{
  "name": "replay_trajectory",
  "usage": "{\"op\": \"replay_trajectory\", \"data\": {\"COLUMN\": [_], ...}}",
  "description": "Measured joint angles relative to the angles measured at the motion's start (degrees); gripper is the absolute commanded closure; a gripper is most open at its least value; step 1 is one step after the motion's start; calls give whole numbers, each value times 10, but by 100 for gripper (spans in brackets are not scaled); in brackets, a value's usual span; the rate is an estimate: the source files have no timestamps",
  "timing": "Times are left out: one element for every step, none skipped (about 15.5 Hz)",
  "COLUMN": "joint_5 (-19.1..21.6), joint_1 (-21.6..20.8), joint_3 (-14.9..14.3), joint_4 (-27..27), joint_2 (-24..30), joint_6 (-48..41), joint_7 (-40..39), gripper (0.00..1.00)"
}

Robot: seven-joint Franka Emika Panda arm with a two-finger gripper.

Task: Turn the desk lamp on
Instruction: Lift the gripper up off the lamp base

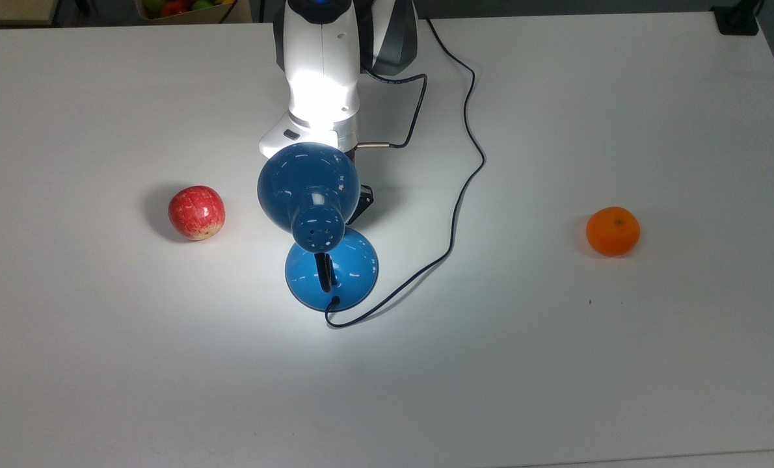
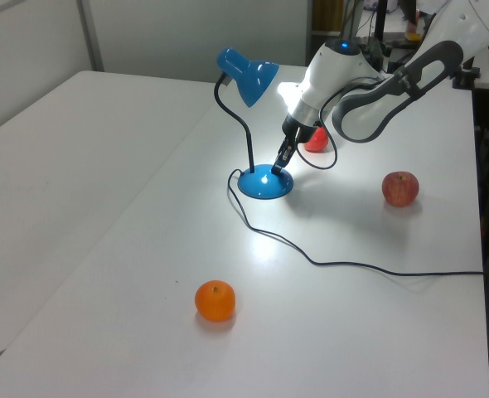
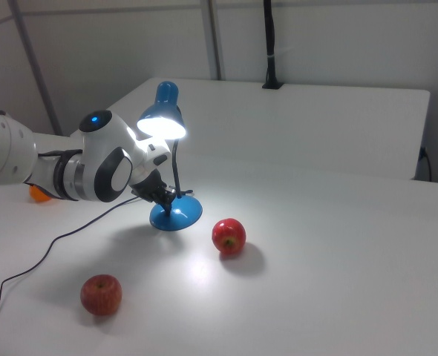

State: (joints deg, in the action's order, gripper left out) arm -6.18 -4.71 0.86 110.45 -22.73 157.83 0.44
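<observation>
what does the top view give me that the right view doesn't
Top view: the vent holes on the back of the desk lamp's shade, the whole orange, and the cord snaking across the table into the round base.

Right view: the glowing mouth of the shade, and a second apple nearer the camera.

Both: the desk lamp lit, a bright pool on the table, the claw down at the lamp's base, and a red apple.
</observation>
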Motion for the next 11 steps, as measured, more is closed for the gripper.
{"op": "replay_trajectory", "data": {"joint_5": [0,0,0,0,0,0,0,0,0,0,0], "joint_1": [0,0,0,0,0,0,0,0,0,0,0], "joint_3": [0,0,0,0,0,0,0,0,0,0,0], "joint_4": [0,-1,-1,-1,-1,-1,-4,-8,-12,-14,-16], "joint_2": [0,0,0,0,0,0,1,5,11,18,27], "joint_6": [0,0,0,0,0,-5,-19,-46,-80,-115,-151], "joint_7": [0,0,0,0,0,0,0,0,0,0,0], "gripper": [100,100,100,100,100,100,100,100,100,100,100]}}
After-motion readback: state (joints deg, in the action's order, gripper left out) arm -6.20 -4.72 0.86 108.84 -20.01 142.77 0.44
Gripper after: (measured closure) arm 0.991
